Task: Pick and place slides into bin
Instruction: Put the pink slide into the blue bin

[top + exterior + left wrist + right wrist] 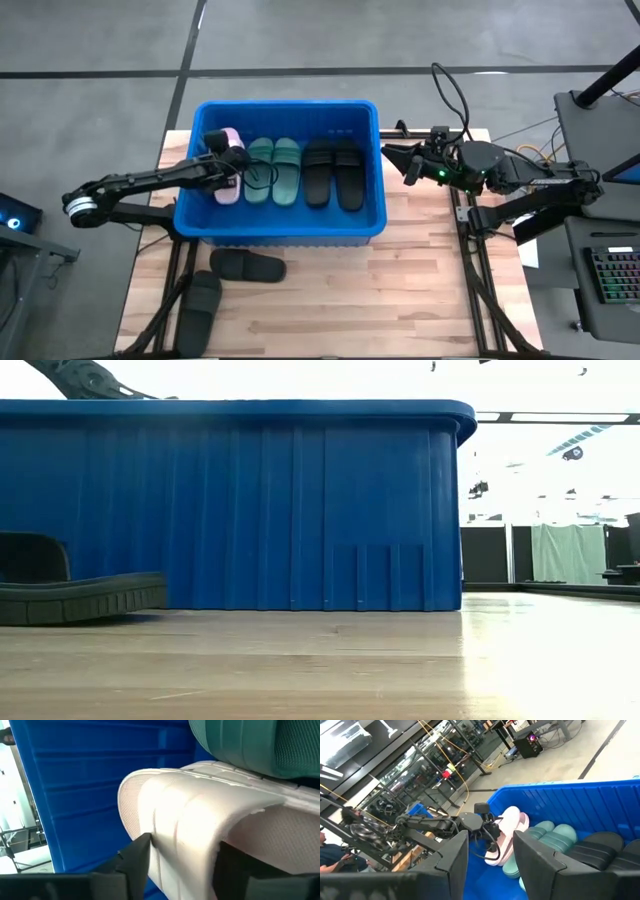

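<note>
Reaching into the bright blue bin [196, 215] from its left side, the left gripper [229, 158] has its fingers apart on either side of a pale pink slide [200, 815], straddling the strap without clamping it. The slide lies at the bin's left end, beside two green slides [273, 170] and two black slides [334, 172]. To finish this step well, the fingers should probably spread fully and lift straight up, so the strap does not snag and drag the slide back out. The right gripper [409, 163] waits outside the bin's right wall, fingers apart and empty. Two more black slides [247, 265] lie on the pale wooden table [400, 290] in front of the bin. Beyond is grey floor, cables and metal racks.
</note>
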Controlling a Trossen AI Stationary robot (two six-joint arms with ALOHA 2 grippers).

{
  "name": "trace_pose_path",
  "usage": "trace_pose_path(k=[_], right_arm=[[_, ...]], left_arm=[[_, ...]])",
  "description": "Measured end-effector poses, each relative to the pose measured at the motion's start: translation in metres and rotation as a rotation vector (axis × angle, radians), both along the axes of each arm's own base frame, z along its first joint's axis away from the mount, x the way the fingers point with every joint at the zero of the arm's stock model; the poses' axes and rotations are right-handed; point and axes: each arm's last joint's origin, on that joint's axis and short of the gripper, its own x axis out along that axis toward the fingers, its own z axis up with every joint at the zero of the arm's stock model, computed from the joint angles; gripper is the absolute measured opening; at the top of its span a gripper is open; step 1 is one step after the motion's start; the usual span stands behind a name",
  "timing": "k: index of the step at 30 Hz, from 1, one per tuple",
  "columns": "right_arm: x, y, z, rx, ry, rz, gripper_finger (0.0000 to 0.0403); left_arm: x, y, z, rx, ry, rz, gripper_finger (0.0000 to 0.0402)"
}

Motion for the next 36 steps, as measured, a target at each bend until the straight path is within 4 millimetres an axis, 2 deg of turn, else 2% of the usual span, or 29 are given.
trace_pose_path(k=[4, 8, 20, 30, 36], right_arm=[[0.0, 0.0, 0.0, 0.0, 0.001, 0.0, 0.0146], [0.0, 0.0, 0.0, -0.002, 0.003, 0.0, 0.0141], [0.0, 0.0, -0.001, -0.001, 0.015, 0.0, 0.0142], [0.0, 0.0, -0.001, 0.0, 0.015, 0.004, 0.0138], [0.0, 0.001, -0.002, 0.004, 0.018, 0.049, 0.0141]], left_arm=[[-0.001, -0.001, 0.001, -0.004, 0.013, 0.002, 0.0196], [-0.002, -0.001, 0.003, -0.006, 0.024, -0.001, 0.0211], [0.0, -0.002, 0.02, -0.105, 0.013, -0.063, 0.0213], [-0.006, -0.007, 0.018, -0.186, 0.079, -0.076, 0.0213], [-0.008, -0.008, 0.029, -0.177, 0.066, -0.076, 0.0213]])
